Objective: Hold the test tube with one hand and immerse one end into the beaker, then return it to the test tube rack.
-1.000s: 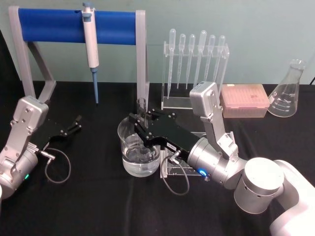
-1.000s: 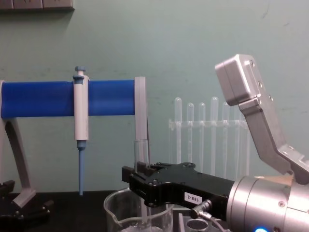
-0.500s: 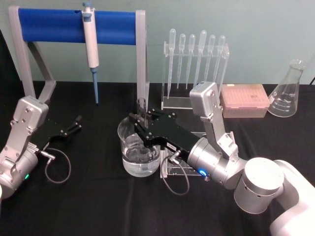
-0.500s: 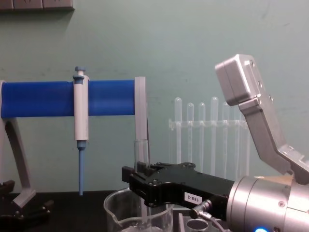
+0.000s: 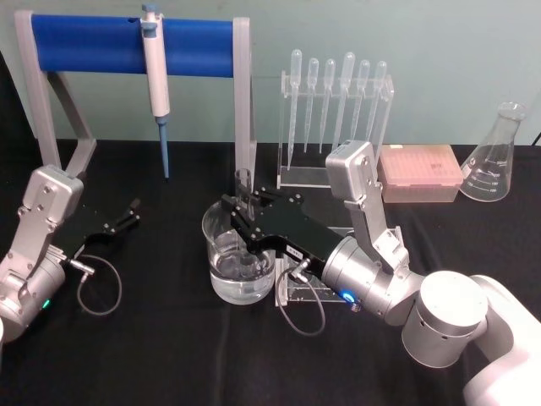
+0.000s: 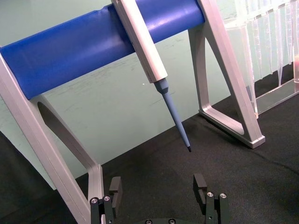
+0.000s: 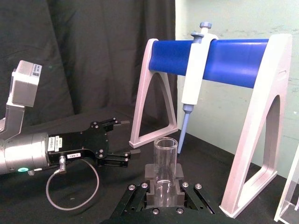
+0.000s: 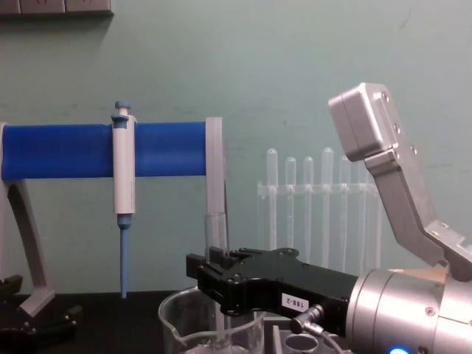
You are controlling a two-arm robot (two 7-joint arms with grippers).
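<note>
My right gripper (image 5: 246, 216) is shut on the test tube (image 5: 243, 184) and holds it upright over the beaker (image 5: 221, 279). The beaker is wide clear glass with clear liquid in its lower half. In the chest view the test tube (image 8: 215, 234) rises above the black right gripper (image 8: 221, 274) and runs down inside the beaker (image 8: 177, 324). I cannot tell whether its bottom end touches the liquid. The right wrist view shows the tube's open rim (image 7: 165, 144) between the fingers (image 7: 150, 192). My left gripper (image 5: 128, 213) rests open on the black table at the left, empty, with its fingers (image 6: 115, 186) wide apart.
A stand with a blue bar (image 5: 93, 38) holds a blue-and-white pipettor (image 5: 155, 76) behind the beaker. A clear rack of plastic pipettes (image 5: 336, 110), a pink tip box (image 5: 420, 172) and a conical flask (image 5: 493, 156) stand at the back right. A clear rack (image 5: 292, 292) lies under my right wrist.
</note>
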